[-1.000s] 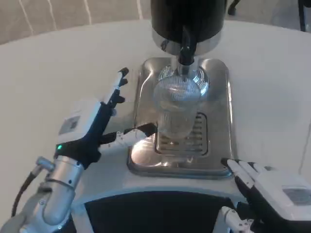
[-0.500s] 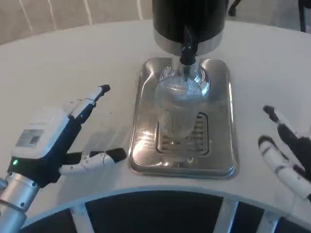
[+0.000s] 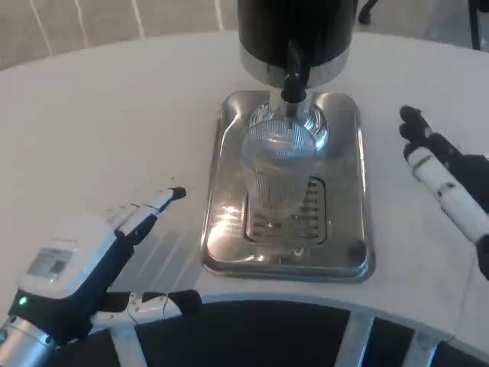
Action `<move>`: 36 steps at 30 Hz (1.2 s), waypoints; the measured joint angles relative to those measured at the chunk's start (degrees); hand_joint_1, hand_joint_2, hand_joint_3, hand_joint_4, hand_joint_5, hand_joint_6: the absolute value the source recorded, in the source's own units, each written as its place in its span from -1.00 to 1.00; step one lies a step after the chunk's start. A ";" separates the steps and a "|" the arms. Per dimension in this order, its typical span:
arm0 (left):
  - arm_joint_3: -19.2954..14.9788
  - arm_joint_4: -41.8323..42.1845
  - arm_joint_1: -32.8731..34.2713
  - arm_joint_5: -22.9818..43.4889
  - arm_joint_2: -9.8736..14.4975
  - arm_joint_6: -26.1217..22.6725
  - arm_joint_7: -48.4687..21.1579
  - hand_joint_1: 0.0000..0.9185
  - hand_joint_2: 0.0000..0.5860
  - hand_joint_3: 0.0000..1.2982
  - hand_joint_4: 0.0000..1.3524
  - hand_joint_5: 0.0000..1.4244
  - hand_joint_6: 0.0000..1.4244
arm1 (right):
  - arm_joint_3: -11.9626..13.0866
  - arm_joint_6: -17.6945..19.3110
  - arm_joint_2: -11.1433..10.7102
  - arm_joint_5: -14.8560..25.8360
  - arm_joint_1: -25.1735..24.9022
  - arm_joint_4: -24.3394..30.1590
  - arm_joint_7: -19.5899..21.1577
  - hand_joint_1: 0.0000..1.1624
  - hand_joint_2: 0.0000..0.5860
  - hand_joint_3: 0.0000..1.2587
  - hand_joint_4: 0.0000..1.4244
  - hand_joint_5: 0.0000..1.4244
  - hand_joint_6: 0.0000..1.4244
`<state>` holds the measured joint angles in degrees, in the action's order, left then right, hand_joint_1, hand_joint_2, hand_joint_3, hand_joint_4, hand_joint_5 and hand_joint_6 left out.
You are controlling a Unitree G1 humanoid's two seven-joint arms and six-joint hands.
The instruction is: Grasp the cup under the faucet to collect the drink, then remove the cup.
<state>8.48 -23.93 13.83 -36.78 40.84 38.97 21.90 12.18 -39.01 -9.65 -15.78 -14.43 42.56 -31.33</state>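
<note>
A clear ribbed cup point(image 3: 278, 177) stands upright on the drain grille of a steel drip tray point(image 3: 348, 183), right under the black faucet point(image 3: 293, 76) of the dark dispenser point(image 3: 296, 30). My left hand point(image 3: 99, 264) is low at the left front of the table, well away from the tray, with fingers spread and nothing in them. At the right edge my right hand point(image 3: 447, 180) reaches in beside the tray, fingers extended and apart, touching neither cup nor tray.
The round white table point(image 3: 114, 115) stretches bare to the left of the tray. Its curved front edge point(image 3: 252, 302) runs just below the tray, with dark floor beyond.
My left hand pulled back from the cup toward the front left edge. My right hand rose from the lower right corner to beside the tray. The cup stayed put.
</note>
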 measured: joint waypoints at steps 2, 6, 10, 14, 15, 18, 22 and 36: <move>-0.09 0.66 -0.65 -0.02 0.05 -0.02 -0.25 -1.00 -0.69 -0.80 -0.82 -0.67 -0.53 | -0.71 -0.89 -0.18 1.01 -1.01 -0.06 0.99 -0.98 0.97 -1.00 -1.00 -1.00 -1.00; -0.54 1.77 -2.16 -0.02 0.09 -0.30 -1.15 -1.00 -0.69 -0.80 -0.83 -0.68 -0.54 | -2.87 -2.75 -0.77 3.78 -3.46 0.25 3.28 -0.99 0.97 -1.00 -1.00 -1.00 -1.00; -0.76 1.91 -2.63 -0.02 0.09 -1.18 -1.71 -1.00 -0.69 -0.82 -0.85 -0.69 -0.55 | -4.75 -4.34 -1.78 6.02 -4.85 1.26 4.92 -0.99 0.97 -1.00 -1.00 -1.00 -1.00; -0.77 1.91 -2.70 -0.02 0.09 -1.79 -2.38 -1.00 -0.68 -0.82 -0.85 -0.69 -0.56 | -6.45 -7.05 -2.30 8.46 -6.90 3.51 5.96 -1.00 0.95 -1.00 -1.00 -1.00 -1.00; -0.77 1.91 -2.70 -0.02 0.09 -1.88 -2.46 -1.00 -0.68 -0.82 -0.85 -0.69 -0.56 | -6.71 -7.78 -2.42 8.83 -7.42 4.06 6.17 -1.00 0.95 -1.00 -1.00 -1.00 -1.00; -0.77 1.89 -2.69 -0.02 0.09 -2.28 -2.76 -1.00 -0.68 -0.82 -0.85 -0.70 -0.56 | -7.15 -10.21 -3.22 10.53 -9.44 6.05 7.08 -1.00 0.89 -1.00 -1.00 -1.00 -1.00; -0.75 1.66 -2.65 -0.02 0.09 -2.79 -3.13 -1.00 -0.68 -0.82 -0.86 -0.70 -0.57 | -7.57 -12.81 -4.43 12.03 -11.25 7.49 7.98 -1.00 0.89 -1.00 -1.00 -1.00 -1.00; -0.70 0.57 -2.27 0.08 0.08 -3.14 -4.20 -1.00 -0.69 -0.83 -0.87 -0.71 -0.57 | -11.00 -16.82 -7.19 17.34 -18.81 4.37 10.46 -1.00 0.81 -1.00 -1.00 -1.00 -1.00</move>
<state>7.77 -23.36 11.56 -36.70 40.92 35.83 17.69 1.19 -55.83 -16.84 1.57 -33.24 46.93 -20.87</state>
